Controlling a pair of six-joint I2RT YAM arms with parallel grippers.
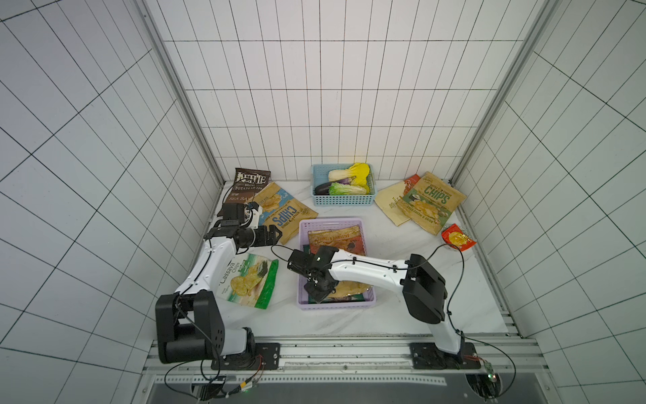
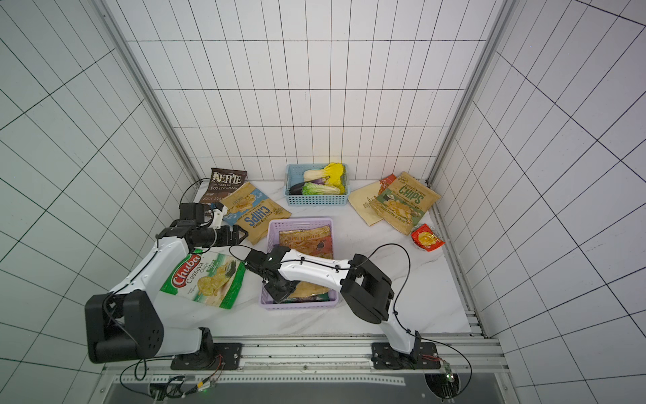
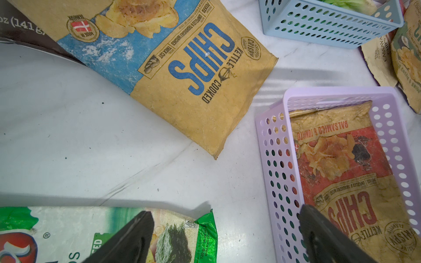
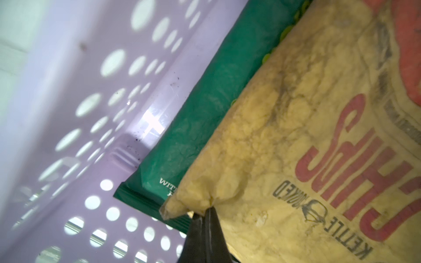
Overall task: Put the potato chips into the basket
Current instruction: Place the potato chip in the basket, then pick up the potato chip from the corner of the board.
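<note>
The lilac basket (image 1: pixel 332 221) (image 2: pixel 300 221) (image 3: pixel 278 159) (image 4: pixel 91 91) holds a tan red-label CHIPS bag (image 1: pixel 335 239) (image 2: pixel 307 238) (image 3: pixel 341 159) (image 4: pixel 296 136) lying on a dark green bag (image 4: pixel 205 102). My right gripper (image 1: pixel 316 297) (image 2: pixel 279 297) (image 4: pixel 206 211) is down inside the basket, shut on that tan bag's edge near its corner. My left gripper (image 1: pixel 278 233) (image 2: pixel 244 233) (image 3: pixel 227 239) hangs open and holds nothing, between the basket and the white-green Cassava bag (image 1: pixel 250 280) (image 2: pixel 206 280) (image 3: pixel 68 232). A blue-label CHIPS bag (image 1: pixel 283 213) (image 3: pixel 193 68) and a brown Kettle bag (image 1: pixel 250 183) lie at the back left.
A light blue basket (image 1: pixel 344 201) (image 3: pixel 330 29) with toy vegetables stands at the back. To the back right lie a green-label CHIPS bag (image 1: pixel 431 201) over a cream bag (image 1: pixel 389 203). A small red packet (image 1: pixel 458 238) sits by the right wall.
</note>
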